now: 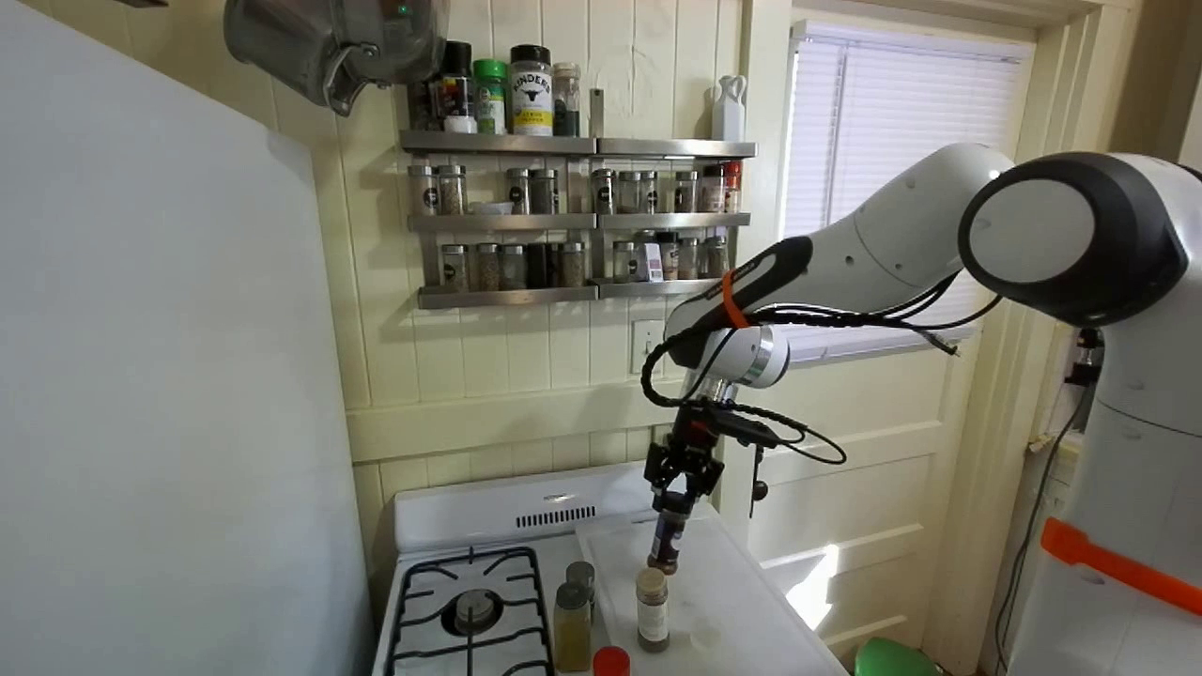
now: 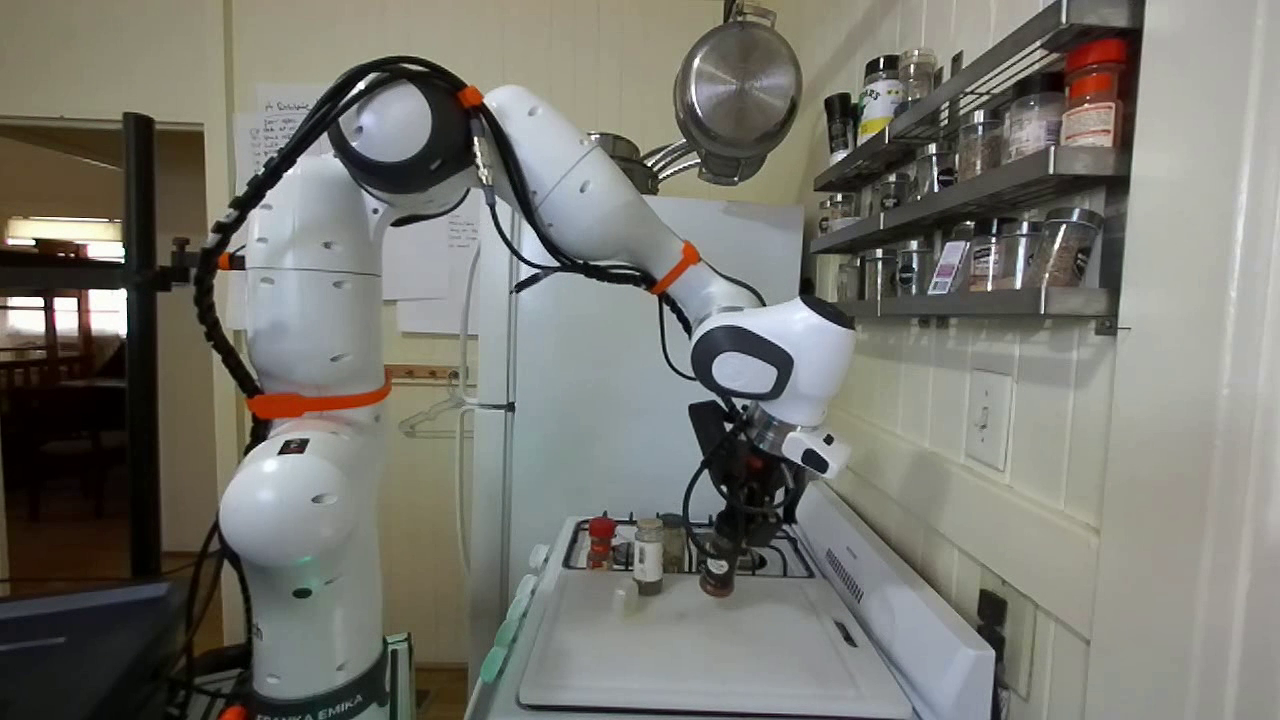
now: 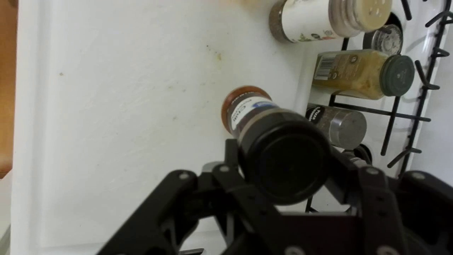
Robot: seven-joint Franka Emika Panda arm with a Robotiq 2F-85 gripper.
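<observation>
Note at far left, in an exterior view, a white refrigerator, then a metal pot hung high and wall shelves lined with spice jars. Below, on the stove, a gas burner within a black grate. Immediately right of the grate, a yellow-filled jar with dark lid; close behind, a pizza-seasoning jar, label legible in the wrist view; nearer, a red-capped bottle. Further right, on a flat white cover, record a white-labelled bottle, upright, near the chili jar and an obstacle on that side; near the bottle's foot, a small pale piece. Find the chili jar over the cover, tilted, base downward, name legible on the label in the wrist view; cannot tell of contact between base and cover. Find the gripper above, jaws narrowed on the black-capped upper end and holding the jar. Behind, a raised back panel, standing in the way on the wall side. At right, note black cables looped above the gripper, then the robot arm across a white blind; lowest at right, a green object.
</observation>
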